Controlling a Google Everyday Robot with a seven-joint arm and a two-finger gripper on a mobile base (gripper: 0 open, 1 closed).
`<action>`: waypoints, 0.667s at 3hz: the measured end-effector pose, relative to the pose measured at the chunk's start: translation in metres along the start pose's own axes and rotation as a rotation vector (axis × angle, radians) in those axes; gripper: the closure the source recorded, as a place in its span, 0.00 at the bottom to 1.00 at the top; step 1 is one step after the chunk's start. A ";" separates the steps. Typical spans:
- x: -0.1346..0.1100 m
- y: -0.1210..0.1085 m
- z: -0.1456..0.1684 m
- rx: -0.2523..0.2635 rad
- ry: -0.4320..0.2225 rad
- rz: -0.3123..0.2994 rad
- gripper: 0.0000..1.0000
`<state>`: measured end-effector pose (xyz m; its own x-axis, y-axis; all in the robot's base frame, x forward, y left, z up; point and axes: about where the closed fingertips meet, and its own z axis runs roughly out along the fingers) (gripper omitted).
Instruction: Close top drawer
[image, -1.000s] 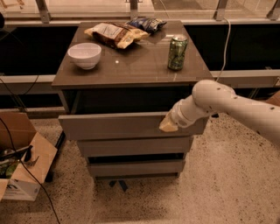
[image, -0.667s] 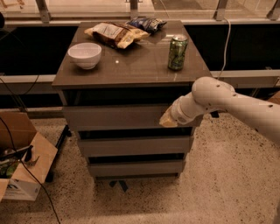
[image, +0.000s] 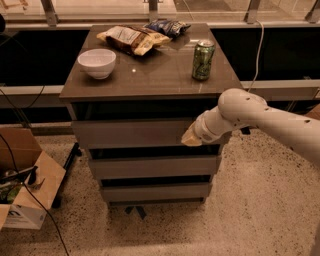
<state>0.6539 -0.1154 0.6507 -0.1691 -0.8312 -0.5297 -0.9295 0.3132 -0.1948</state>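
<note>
Gripper (image: 192, 136) sits below the tabletop's (image: 150, 75) front right corner, against the right end of the top drawer (image: 130, 132) front (open or closed: cannot tell). Single camera view: the drawer looks pushed in under the front edge, in line with the two lower fronts.

Risk: an off-centre push could skew the drawer and jam it, or the gripper could slide off the right end. A hard slam might topple the can (image: 203, 60) near the right edge.

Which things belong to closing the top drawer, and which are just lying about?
Job: top drawer; gripper, at its front's right end.
Lying about: white bowl, green can, snack bags on the cabinet top; cardboard box on the floor.
</note>
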 end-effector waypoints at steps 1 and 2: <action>0.000 0.001 0.002 -0.004 0.000 -0.001 0.27; -0.001 0.002 0.004 -0.008 0.000 -0.001 0.04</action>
<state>0.6530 -0.1122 0.6472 -0.1677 -0.8316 -0.5294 -0.9323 0.3084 -0.1891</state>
